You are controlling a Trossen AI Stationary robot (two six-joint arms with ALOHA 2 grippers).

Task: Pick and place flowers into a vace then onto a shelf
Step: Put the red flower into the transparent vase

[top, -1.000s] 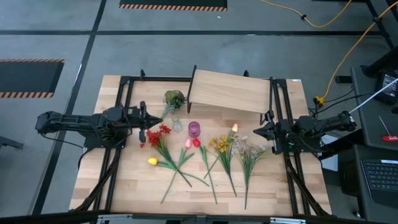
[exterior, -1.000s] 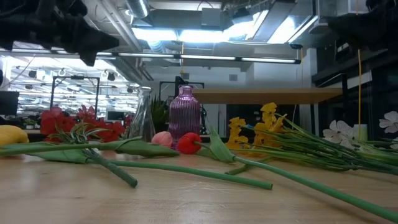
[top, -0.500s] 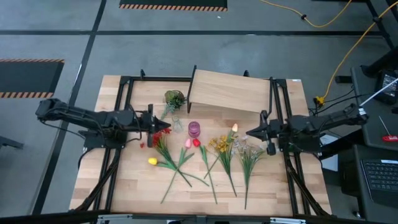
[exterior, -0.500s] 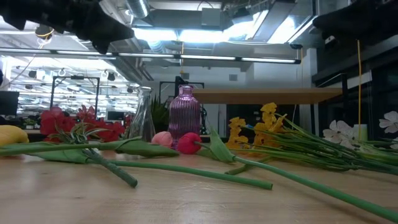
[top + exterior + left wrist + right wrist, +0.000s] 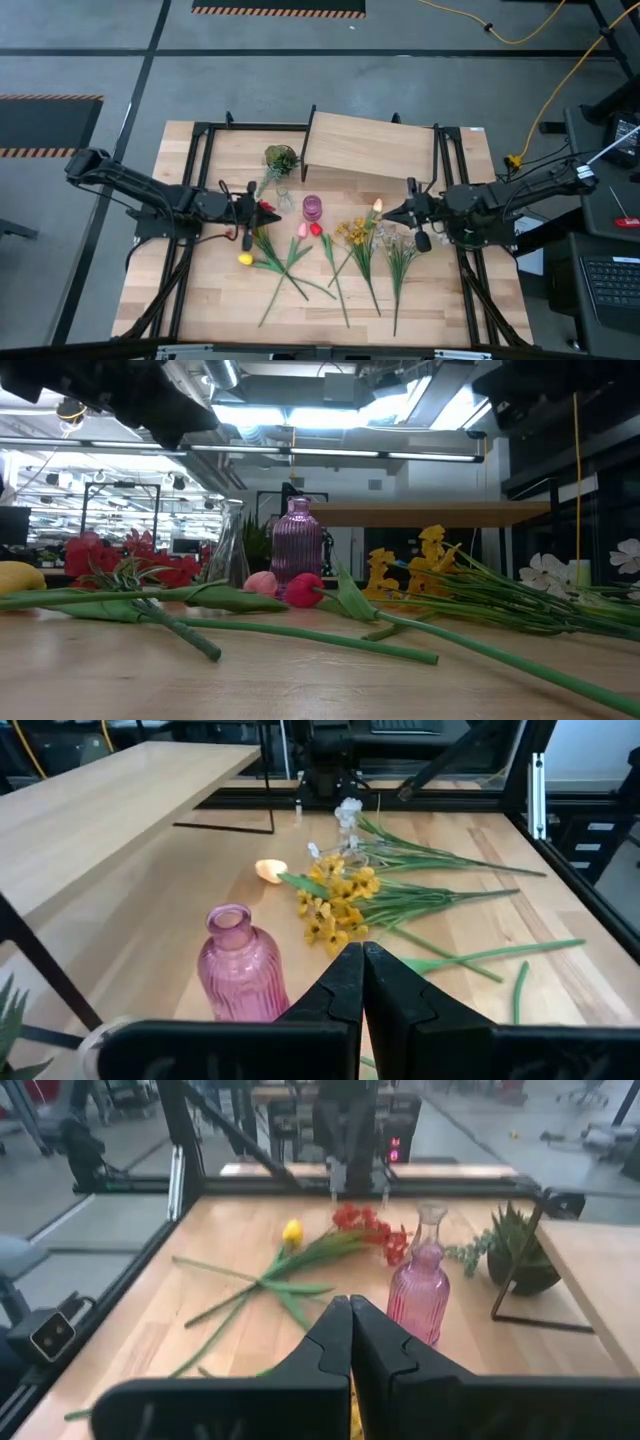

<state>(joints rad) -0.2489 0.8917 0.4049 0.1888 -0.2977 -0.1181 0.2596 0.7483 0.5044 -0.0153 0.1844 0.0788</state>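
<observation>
The flowers (image 5: 330, 250) are laid flat and fanned out across the lower middle of the tabletop (image 5: 200, 300) in the high view, stems toward the bottom edge and blossoms toward the centre, so that each stem can be reached singly from either side. The red blossoms (image 5: 262, 213) lie at the left of the fan, just beside the left gripper (image 5: 250, 213); the yellow blossoms (image 5: 356, 233) and white blossoms (image 5: 392, 240) lie at the right, near the right gripper (image 5: 408, 214). The pink vase (image 5: 313, 207) is stood upright at the centre of the frame, between the 2 grippers and just below the shelf (image 5: 370, 148), which occupies the upper middle; this is judged to keep the carry short. A clear glass vase (image 5: 283, 197) and a leafy green bunch (image 5: 280, 158) are seen to the vase's upper left.

Nothing is held by either arm. Both arms are stretched inward from the frame's left and right edges, well above the table and pointed at each other across the vase. In both wrist views the fingers are seen pressed together, empty. No flower has yet been placed in the vase, so the task is judged to be at its start.
</observation>
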